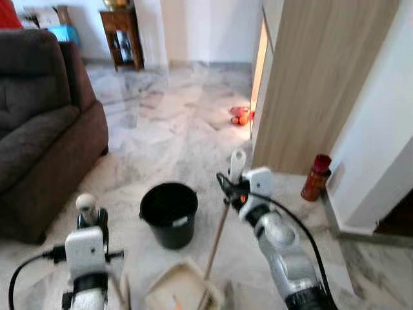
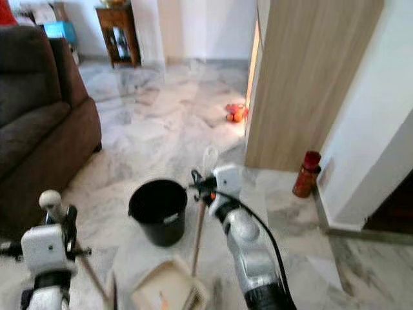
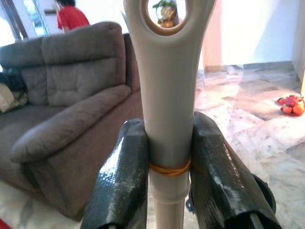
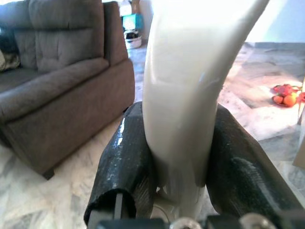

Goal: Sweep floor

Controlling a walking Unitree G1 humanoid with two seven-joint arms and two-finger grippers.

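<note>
Where marble floor [image 1: 181, 129] meets brown sofa [image 1: 39, 123] — a black bucket [image 1: 169, 213] stands.

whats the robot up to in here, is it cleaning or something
It looks set up for sweeping. The left claw is shut on a cream broom handle, and the right claw is shut on the dustpan handle, whose pan sits low between the arms. A black bucket stands on the marble floor, beside a brown sofa.
</note>
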